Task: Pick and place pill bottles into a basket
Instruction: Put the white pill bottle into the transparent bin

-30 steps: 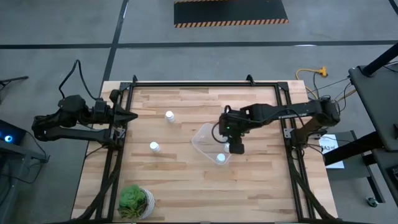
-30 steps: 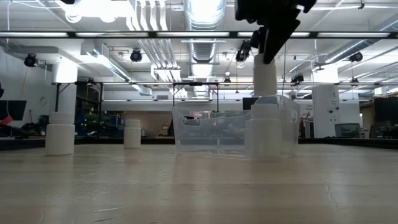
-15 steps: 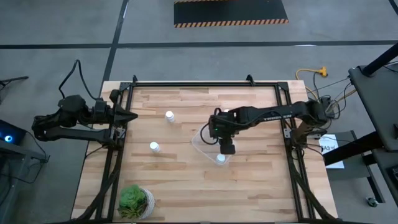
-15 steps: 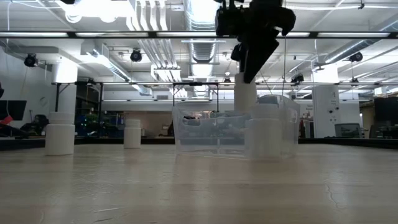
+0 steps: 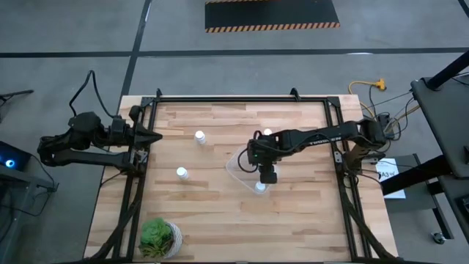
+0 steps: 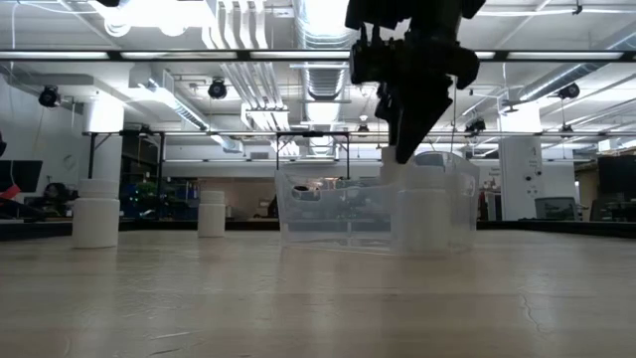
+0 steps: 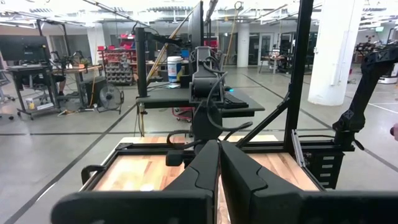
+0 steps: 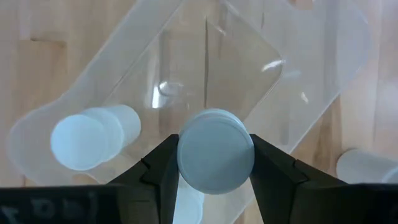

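Observation:
My right gripper (image 5: 268, 174) hangs over the clear basket (image 5: 246, 166) at mid-table, shut on a white pill bottle (image 8: 216, 159). In the low view that bottle (image 6: 395, 173) dips below the basket's rim. Another bottle (image 8: 87, 140) stands inside the basket (image 6: 425, 207). Two bottles stand on the wood to the left (image 5: 199, 136) (image 5: 182, 173), and one stands beyond the right arm (image 5: 267, 133). My left gripper (image 5: 152, 137) waits shut at the table's left edge. My right gripper pinches the bottle between its two fingers, one on each side of its upper end by the cap (image 8: 185, 167). The fingers come from above, pointing steeply down. The bottle hangs upright below them, its lower part inside the basket's walls; whether it touches the basket floor I cannot tell.
A green potted plant (image 5: 160, 237) stands at the table's near left corner. A black frame (image 5: 137, 183) runs along the table's left, right and far sides. Bare wood lies near and left of the basket.
My right gripper has gone down and a little toward the table's left edge, still shut on its bottle. The bottle stays upright and has sunk from above the basket's rim to between the basket's walls.

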Controlling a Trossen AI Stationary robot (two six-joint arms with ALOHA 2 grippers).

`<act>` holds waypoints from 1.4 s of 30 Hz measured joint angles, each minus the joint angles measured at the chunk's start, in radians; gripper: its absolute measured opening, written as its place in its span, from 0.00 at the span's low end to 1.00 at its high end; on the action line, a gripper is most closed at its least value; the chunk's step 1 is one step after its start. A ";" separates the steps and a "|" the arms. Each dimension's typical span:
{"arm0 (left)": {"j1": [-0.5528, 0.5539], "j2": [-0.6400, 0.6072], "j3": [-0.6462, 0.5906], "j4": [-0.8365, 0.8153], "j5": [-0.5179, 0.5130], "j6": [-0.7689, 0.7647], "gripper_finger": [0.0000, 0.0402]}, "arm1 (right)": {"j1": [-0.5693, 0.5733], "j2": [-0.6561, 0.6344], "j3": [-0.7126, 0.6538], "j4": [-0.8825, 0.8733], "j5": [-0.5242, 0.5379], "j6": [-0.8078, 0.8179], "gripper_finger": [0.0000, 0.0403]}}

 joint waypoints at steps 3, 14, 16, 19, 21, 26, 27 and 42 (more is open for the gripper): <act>0.000 0.000 0.000 0.000 0.000 0.000 0.00 | 0.000 0.000 -0.011 0.037 -0.002 0.004 0.36; 0.000 0.000 0.000 0.000 0.000 0.000 0.00 | -0.001 0.000 -0.021 0.059 0.045 0.010 0.36; 0.000 0.000 0.000 0.000 0.000 0.000 0.00 | -0.001 0.000 -0.024 0.058 0.045 0.009 0.36; 0.000 0.000 0.000 0.000 0.000 0.000 0.00 | -0.001 0.000 -0.030 0.055 0.045 0.009 0.36; 0.000 0.000 0.000 0.000 0.000 0.000 0.00 | -0.001 0.000 -0.033 0.050 0.044 0.009 0.36; 0.000 0.000 0.000 0.000 0.000 0.000 0.00 | 0.000 0.000 -0.046 0.043 0.044 0.009 0.36; 0.000 0.000 0.000 0.000 0.000 0.000 0.00 | 0.000 0.000 -0.049 0.042 0.044 0.009 0.36; 0.000 0.000 0.000 0.000 0.000 0.000 0.00 | 0.000 0.000 -0.060 0.052 0.043 0.009 0.36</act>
